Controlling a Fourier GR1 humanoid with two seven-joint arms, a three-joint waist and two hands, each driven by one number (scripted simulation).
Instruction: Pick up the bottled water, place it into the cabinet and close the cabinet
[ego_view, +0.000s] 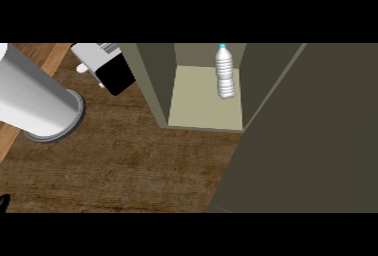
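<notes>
Only a black sliver of the left hand (3, 201) shows at the lower left edge; whether its fingers are apart or together I cannot tell, and the right hand is out of view. The clear ribbed plastic water bottle (225, 72) already stands inside the olive-grey cabinet (159, 95), right of centre. Its door (310, 140) stands open, swung out over the brown wooden tabletop (133, 165). To close it well, push the door's outer face near its free edge, with room to sweep.
</notes>
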